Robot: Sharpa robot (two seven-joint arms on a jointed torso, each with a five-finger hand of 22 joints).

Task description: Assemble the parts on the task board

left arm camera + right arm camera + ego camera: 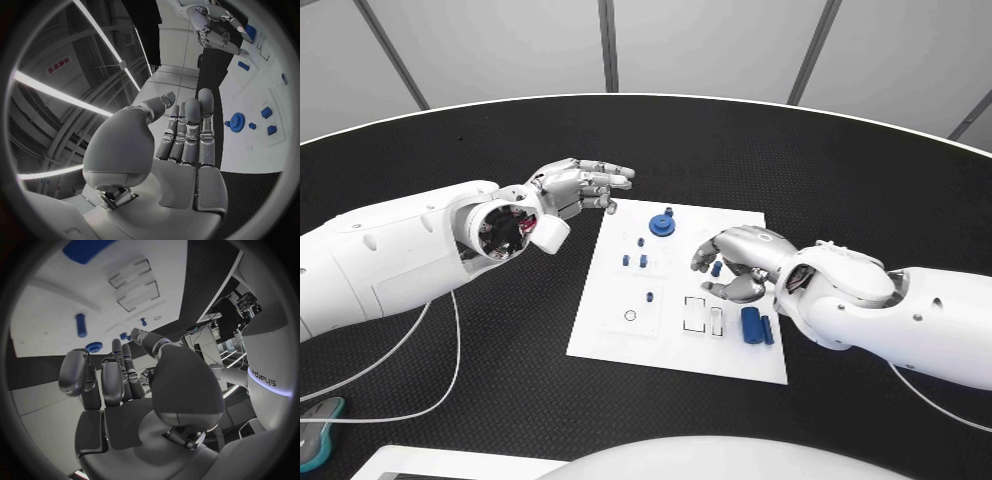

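The white task board (610,325) lies mid-table. A blue gear (662,225) stands near its far edge, with small blue parts (643,262) below it. Two long blue pieces (756,325) lie at the board's right side beside two rectangular slots (695,314). My right hand (733,262) hovers over the board's middle right with its fingers bent above a blue peg (717,268). The right wrist view shows the peg (80,325) lying on the board just beyond the fingertips (74,365), untouched. My left hand (581,186) hangs off the board's far left corner, holding nothing, its fingers (190,132) together.
The black table (877,190) surrounds the board. A white cable (452,365) loops at the near left, ending by a teal object (312,440) at the left edge. In the left wrist view the gear (237,121) and my right hand (219,27) show across the board.
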